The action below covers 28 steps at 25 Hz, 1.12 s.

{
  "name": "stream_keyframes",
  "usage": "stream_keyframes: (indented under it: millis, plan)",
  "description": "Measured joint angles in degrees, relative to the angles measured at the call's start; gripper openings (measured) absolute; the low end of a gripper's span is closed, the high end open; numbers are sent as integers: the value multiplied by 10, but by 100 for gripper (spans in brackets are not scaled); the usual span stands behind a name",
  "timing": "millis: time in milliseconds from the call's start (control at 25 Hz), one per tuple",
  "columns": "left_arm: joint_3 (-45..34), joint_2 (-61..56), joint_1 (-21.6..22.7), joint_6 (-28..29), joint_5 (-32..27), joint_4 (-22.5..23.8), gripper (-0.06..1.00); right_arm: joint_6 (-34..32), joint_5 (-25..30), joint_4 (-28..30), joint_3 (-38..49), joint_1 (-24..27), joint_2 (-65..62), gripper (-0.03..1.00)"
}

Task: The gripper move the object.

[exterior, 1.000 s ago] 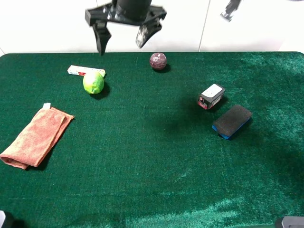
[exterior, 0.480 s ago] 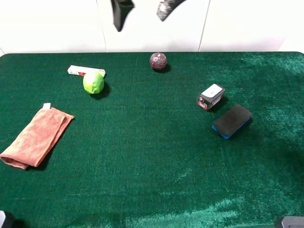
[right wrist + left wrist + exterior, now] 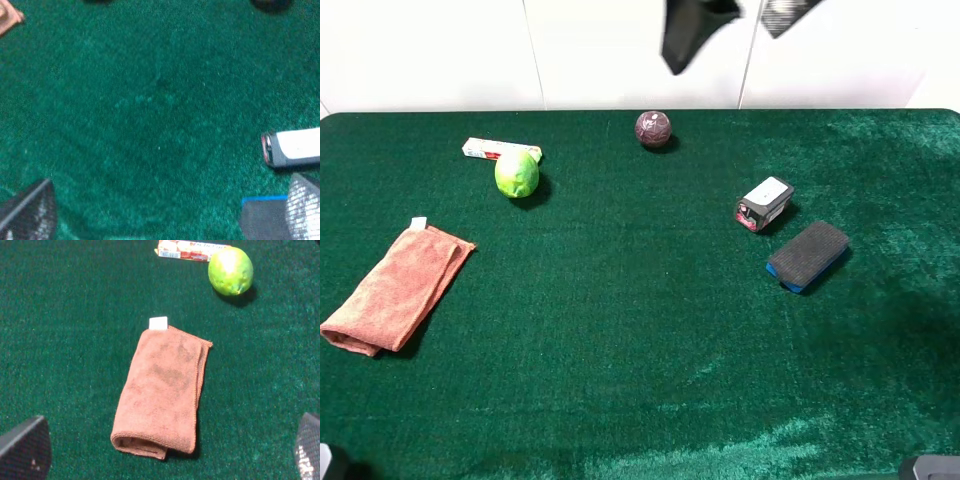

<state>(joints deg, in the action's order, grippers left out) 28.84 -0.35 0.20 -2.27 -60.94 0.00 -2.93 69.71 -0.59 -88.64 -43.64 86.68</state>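
Note:
The yellow-green ball (image 3: 517,174) rests on the green table at the back left, touching a small white and red pack (image 3: 490,149). It also shows in the left wrist view (image 3: 230,270), beyond the towel. My right gripper (image 3: 725,50) hangs high above the table's back edge, jaws wide apart and empty; in the right wrist view (image 3: 172,200) bare cloth and part of the black sponge lie between its fingers. My left gripper (image 3: 170,440) is open and empty, high above the orange towel (image 3: 162,390). It is out of the exterior view.
A dark maroon ball (image 3: 653,129) sits at the back centre. The folded orange towel (image 3: 395,288) lies at the left. A white and black device (image 3: 764,203) and a blue-backed black sponge (image 3: 807,255) lie at the right.
The open gripper at the top of the exterior view has moved to the right and risen partly out of frame. Nothing on the table has moved.

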Motion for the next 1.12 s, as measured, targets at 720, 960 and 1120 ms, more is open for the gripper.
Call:
stream_keyframes:
  millis: [720,960,1120]
  plan:
    - [0,0,0,0,0,0,99,-71,0,89,267,5,-315,70]
    - [0,0,0,0,0,0,99,-79,0,90,363,139,-432,70]
    - [0,0,0,0,0,0,99,-79,-24,90,427,266,-537,70]
